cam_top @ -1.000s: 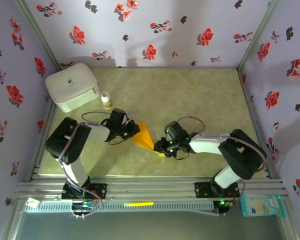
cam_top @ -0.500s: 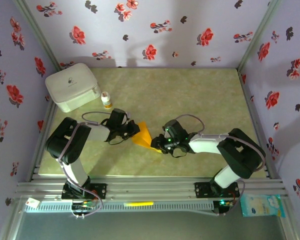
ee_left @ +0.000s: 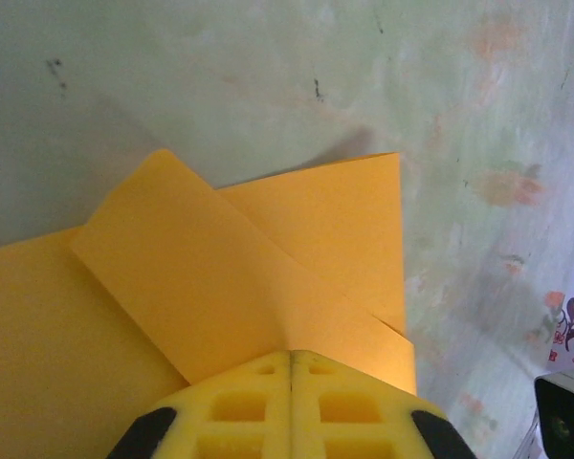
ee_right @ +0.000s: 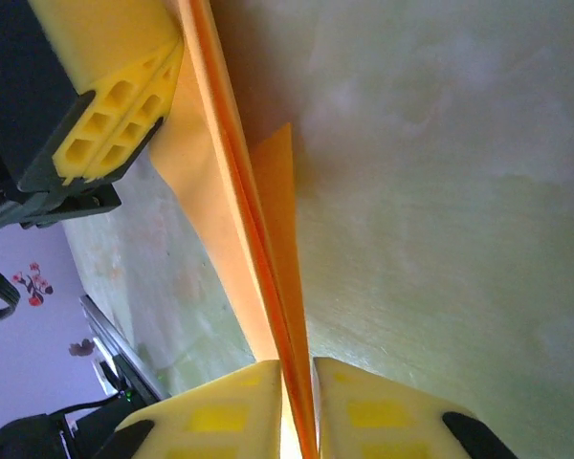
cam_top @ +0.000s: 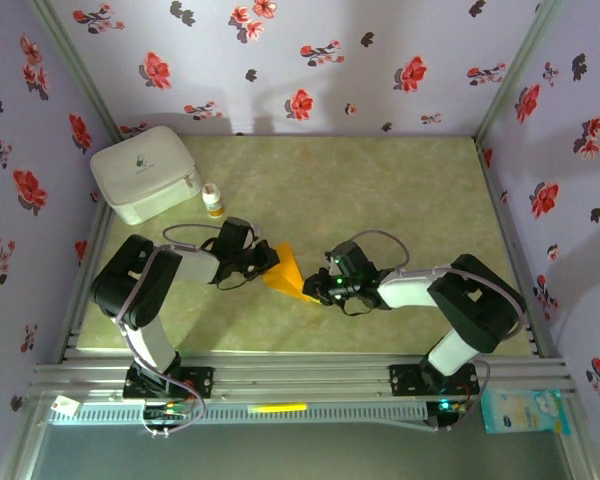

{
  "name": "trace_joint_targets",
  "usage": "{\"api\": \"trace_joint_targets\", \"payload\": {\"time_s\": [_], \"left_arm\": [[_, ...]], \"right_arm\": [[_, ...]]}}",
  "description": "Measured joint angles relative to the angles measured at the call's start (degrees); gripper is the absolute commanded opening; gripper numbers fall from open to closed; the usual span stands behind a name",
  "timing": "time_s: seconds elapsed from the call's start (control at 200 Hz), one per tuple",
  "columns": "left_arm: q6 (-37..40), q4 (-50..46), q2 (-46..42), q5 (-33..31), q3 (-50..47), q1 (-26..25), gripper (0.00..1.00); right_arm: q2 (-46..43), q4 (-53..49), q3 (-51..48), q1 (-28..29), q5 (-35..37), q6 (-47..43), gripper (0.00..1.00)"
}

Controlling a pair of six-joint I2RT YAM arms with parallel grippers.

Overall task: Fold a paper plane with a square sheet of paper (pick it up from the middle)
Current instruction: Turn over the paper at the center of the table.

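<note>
As it edged left, right pincer (ee_right: 297, 373) clamps paper (ee_left: 220, 277).

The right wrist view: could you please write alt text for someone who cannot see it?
A folded orange paper, seen edge-on, runs from the right gripper, shut on it, up to the left gripper, against a green table.

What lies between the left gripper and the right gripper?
The folded sheet of thin orange paper spans that stretch in the top view; the left gripper presses on it and the right gripper pinches an end.
</note>
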Motion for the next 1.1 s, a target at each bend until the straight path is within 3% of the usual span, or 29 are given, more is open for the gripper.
{"api": "trace_joint_targets", "payload": {"time_s": [0.265,0.47,0.85,0.995,1.1], "left_arm": [[0.31,-3.91,-6.16,-0.59,-1.25,0.28,0.17],[2.93,-6.82,-18.32,-1.9,-1.22,0.28,0.21],[9.14,-16.48,-43.23,-10.25,-3.23,0.28,0.3],[10.43,-20.41,-49.51,-13.6,-6.75,0.44,0.4],[11.02,-23.28,-53.35,-15.69,-8.81,0.72,0.52]], "right_arm": [[-0.35,2.54,-1.57,-0.42,-0.94,-0.68,0.02],[-8.39,-5.62,-1.05,-0.74,1.57,-7.08,0.0],[-23.12,-32.57,8.17,-1.6,18.56,-26.56,0.0],[-25.33,-39.28,11.08,-1.6,24.83,-31.85,0.0],[-25.99,-42.69,12.07,-1.6,28.02,-34.47,0.0]]}}
